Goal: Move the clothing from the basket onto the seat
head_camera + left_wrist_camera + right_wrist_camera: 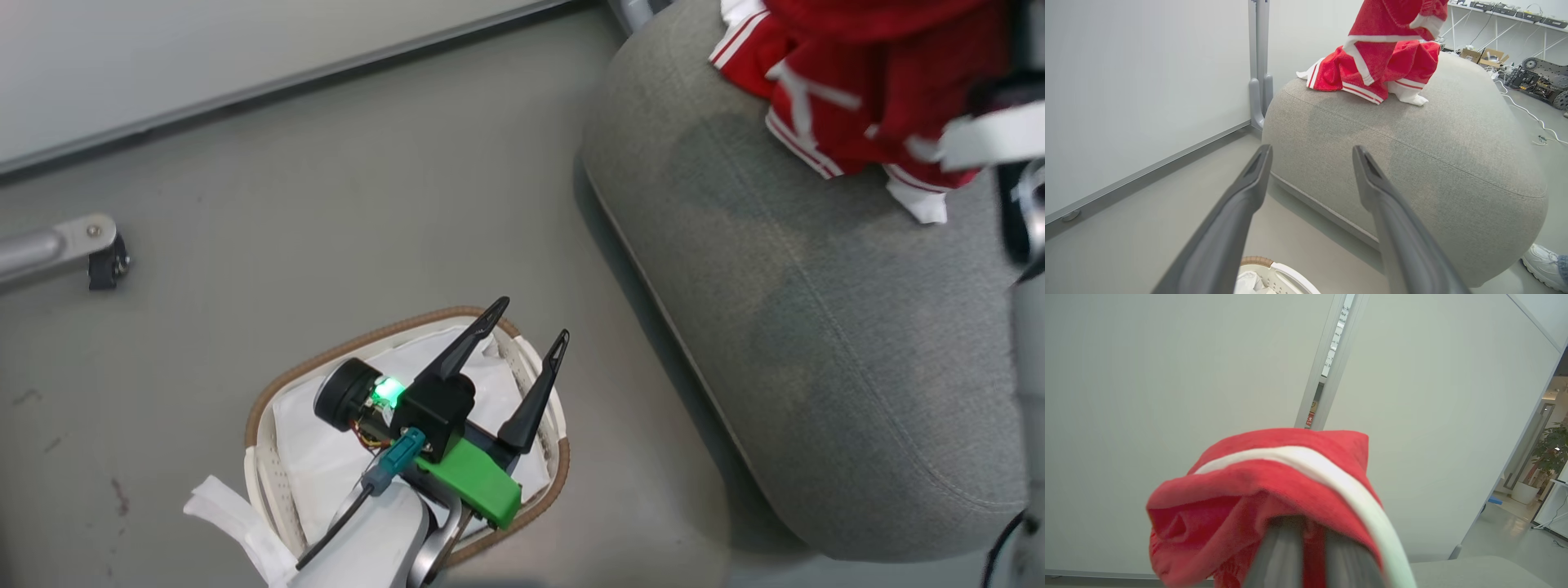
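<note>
The big grey upholstered seat (816, 343) carries the red, white-striped clothing (865, 73) at its far end, partly resting on the cushion and partly lifted above it. The oval basket (263, 482) with its white liner (326, 457) sits beside the seat, apart from it. Above the seat, the right gripper (1310, 539) is clenched on the clothing. Beside the seat, over the basket, the left gripper (532, 318) is spread wide, released.

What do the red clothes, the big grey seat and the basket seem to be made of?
Clothing: soft matte fabric, perhaps fleece or terry; fuzzy, folds loosely. Seat: grey woven upholstery; weave and stitched seam show. Basket: likely hard off-white plastic, perforated wall; brown rim looks woven.
</note>
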Available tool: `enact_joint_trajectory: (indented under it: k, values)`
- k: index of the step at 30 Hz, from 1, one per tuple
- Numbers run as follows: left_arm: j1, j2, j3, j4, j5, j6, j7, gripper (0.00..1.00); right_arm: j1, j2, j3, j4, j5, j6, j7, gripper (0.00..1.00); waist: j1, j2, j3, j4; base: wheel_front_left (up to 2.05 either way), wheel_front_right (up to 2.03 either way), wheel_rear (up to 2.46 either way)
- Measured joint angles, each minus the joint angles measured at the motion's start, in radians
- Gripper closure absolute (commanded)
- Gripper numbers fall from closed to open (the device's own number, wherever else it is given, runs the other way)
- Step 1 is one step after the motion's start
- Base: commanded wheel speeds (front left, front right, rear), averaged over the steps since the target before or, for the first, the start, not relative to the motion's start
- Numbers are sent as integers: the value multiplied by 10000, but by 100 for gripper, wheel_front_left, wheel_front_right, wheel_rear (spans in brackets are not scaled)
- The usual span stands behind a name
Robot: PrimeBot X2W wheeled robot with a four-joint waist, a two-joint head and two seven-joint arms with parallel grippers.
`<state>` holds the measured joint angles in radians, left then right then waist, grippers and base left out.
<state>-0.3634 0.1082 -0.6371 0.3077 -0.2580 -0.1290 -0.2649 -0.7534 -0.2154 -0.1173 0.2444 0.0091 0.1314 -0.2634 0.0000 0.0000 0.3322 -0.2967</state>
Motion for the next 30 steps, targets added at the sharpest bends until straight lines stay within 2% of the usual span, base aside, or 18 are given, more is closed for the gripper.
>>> enact_joint_trajectory:
  k: [7,14,19,24,28,29,30]
  values:
    - [-504,257,-17,-157,234,0,2,0,-1964,-1789,-512,832,161,0,2,100,0,0,960,371,0,0,0]
    - [-1090,408,-46,-374,437,0,2,0,-2663,-3363,-1484,1952,357,0,0,100,1,0,2042,661,0,0,0]
    - [-1383,527,-31,-424,573,0,2,0,-2020,-3287,-2263,2727,583,0,0,100,2,0,2805,810,0,0,0]
    - [-1526,608,113,-428,629,0,2,0,-1337,-2594,-2700,3551,725,0,0,100,3,0,3487,940,0,0,0]
    - [-1524,654,69,-382,667,0,2,0,-954,-2115,-2895,3730,706,0,0,100,2,0,3839,993,0,0,0]
    - [-1524,654,61,-370,667,0,2,0,-888,-2036,-2968,3739,698,0,2,96,2,0,3902,1000,0,0,0]
    - [-1523,654,58,-355,669,0,2,0,-815,-1990,-3033,3714,658,0,0,82,2,0,3939,1003,0,0,0]
